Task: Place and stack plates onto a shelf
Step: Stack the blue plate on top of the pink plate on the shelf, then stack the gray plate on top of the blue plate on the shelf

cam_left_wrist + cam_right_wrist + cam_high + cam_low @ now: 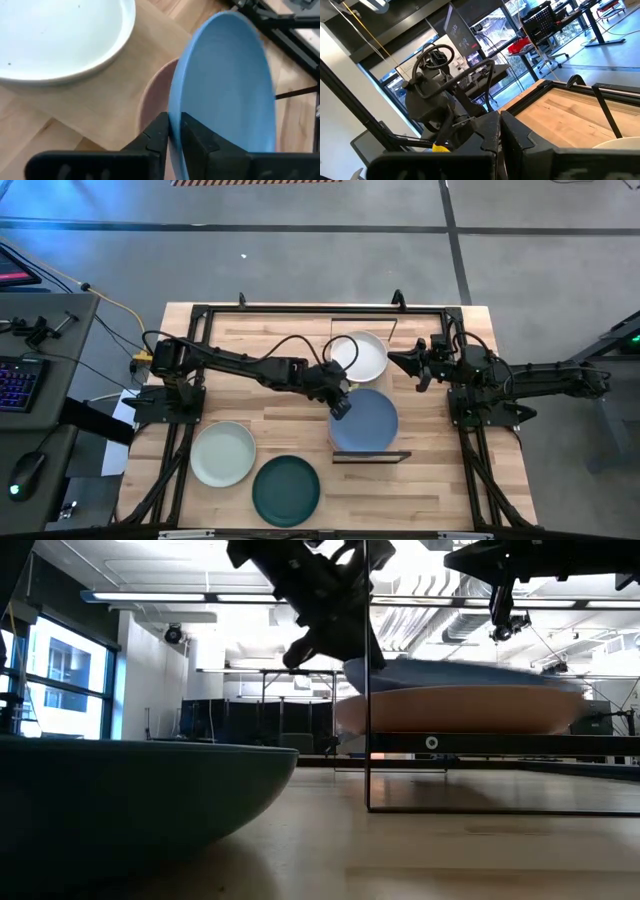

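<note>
My left end effector (174, 131) pinches the rim of the blue plate (365, 420), tilted above the pink plate (156, 100) at the shelf's (368, 455) near end. Rigid, smooth, probably breakable: I grip edges only. The right end effector (414, 362), closed, waits by the shelf's right edge.

The blue plate (225, 90) hides most of the pink plate (155, 100).

Robotics lab or industrial test hall. Butcher-block table (300, 340) stands on grey concrete floor (300, 250) marked with taped lines. Beside it, a desk with backlit keyboard (18, 380) and mouse (28, 473). Beyond: exposed ceiling ducts (420, 600), strip lights (180, 597), large windows (60, 675), office chairs (555, 47).
</note>
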`<state>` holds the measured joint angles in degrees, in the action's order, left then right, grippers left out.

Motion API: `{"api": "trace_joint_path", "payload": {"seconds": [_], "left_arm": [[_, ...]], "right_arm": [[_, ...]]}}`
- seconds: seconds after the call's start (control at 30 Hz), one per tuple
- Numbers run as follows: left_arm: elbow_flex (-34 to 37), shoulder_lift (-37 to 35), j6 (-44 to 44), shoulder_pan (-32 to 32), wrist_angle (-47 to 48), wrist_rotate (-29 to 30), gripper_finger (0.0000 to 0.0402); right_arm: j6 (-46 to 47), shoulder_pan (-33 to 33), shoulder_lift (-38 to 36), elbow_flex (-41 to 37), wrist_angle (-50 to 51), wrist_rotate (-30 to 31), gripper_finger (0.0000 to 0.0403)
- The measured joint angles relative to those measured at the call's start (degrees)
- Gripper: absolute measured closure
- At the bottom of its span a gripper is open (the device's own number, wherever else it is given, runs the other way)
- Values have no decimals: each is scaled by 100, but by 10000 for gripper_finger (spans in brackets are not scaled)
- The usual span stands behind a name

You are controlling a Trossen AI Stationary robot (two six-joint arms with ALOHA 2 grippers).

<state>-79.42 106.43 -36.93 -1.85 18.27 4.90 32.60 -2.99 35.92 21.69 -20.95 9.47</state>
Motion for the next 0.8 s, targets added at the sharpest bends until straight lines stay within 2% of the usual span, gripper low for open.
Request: {"api": "trace_joint_path", "payload": {"seconds": [0.37,0.5,0.6,0.7,0.8], "left_arm": [[-139,-294,109,185,622,-150,281],[-160,-902,371,387,830,-91,269],[-20,-1494,709,457,890,373,269],[455,-2162,960,377,395,847,268],[1339,-2807,1061,190,-729,938,268]], "right_arm": [[0,1,0,0,49,2,403],[86,0,7,0,57,2,403],[102,-1,34,0,-15,2,403],[128,1,66,0,-97,2,403],[208,1,73,-2,-89,1,403]]}}
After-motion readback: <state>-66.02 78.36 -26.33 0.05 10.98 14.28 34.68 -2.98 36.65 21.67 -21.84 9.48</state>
